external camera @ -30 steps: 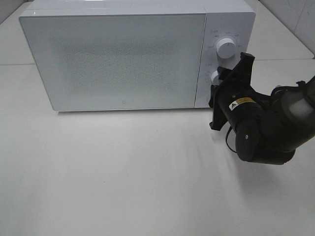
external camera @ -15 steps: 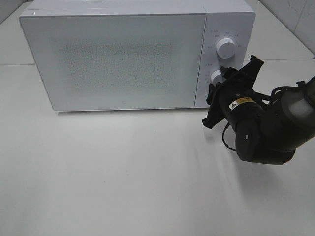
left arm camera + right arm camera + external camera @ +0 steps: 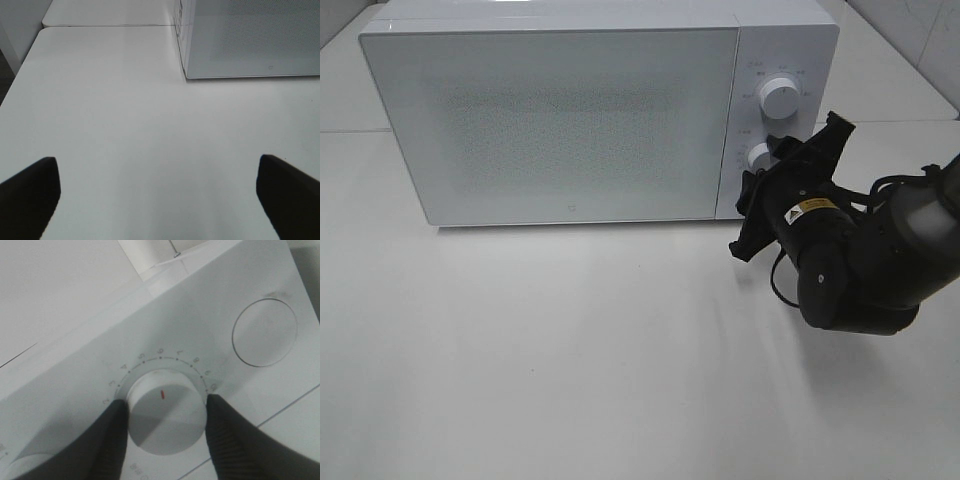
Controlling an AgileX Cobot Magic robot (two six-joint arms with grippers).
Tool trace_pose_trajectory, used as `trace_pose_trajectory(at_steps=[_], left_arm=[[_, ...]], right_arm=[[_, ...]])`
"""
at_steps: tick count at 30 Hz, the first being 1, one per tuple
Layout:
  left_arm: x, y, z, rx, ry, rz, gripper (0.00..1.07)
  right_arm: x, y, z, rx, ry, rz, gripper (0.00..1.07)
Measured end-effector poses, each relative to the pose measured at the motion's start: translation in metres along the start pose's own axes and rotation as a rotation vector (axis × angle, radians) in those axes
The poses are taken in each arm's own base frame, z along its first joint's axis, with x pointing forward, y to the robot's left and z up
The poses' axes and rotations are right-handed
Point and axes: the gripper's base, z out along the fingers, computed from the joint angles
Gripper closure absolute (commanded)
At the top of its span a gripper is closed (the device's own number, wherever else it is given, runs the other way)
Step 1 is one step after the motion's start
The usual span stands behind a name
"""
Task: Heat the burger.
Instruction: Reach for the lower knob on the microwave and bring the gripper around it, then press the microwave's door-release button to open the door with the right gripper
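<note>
The burger is out of view; the white microwave point(image 3: 570, 120) stands with its door closed. My right gripper point(image 3: 766, 167) is at the control panel, tilted, with its fingers on either side of the lower knob point(image 3: 756, 157). In the right wrist view both dark fingers point(image 3: 112, 440) press the sides of that knob point(image 3: 167, 410), whose red mark points up at the dial numbers. My left gripper point(image 3: 160, 200) hovers open over the bare white table point(image 3: 125, 115), its fingertips point(image 3: 30, 192) wide apart and nothing between them.
An upper knob point(image 3: 779, 96) sits above the gripped one. A round button outline point(image 3: 264, 332) lies beside the dial. The microwave's corner point(image 3: 187, 75) is ahead of my left gripper. The table's edge point(image 3: 15, 75) drops off on one side.
My right gripper has rolled on the lower knob, its upper finger swinging right and its lower one left. In the last half second it has held still. The left arm has not moved.
</note>
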Motion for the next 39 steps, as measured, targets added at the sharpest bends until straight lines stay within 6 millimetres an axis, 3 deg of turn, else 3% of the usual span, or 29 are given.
trace_pose_trajectory(at_steps=[16,32,39], left_arm=[[0.000,0.000,0.000,0.000,0.000,0.000,0.06],[0.000,0.000,0.000,0.000,0.000,0.000,0.06],[0.000,0.000,0.000,0.000,0.000,0.000,0.06]], right_arm=[[0.000,-0.004,-0.001,0.035,0.001,-0.022,0.30],[0.000,0.002,-0.007,0.026,0.012,-0.031,0.31],[-0.009,0.005,-0.024,0.057,-0.002,-0.049,0.31]])
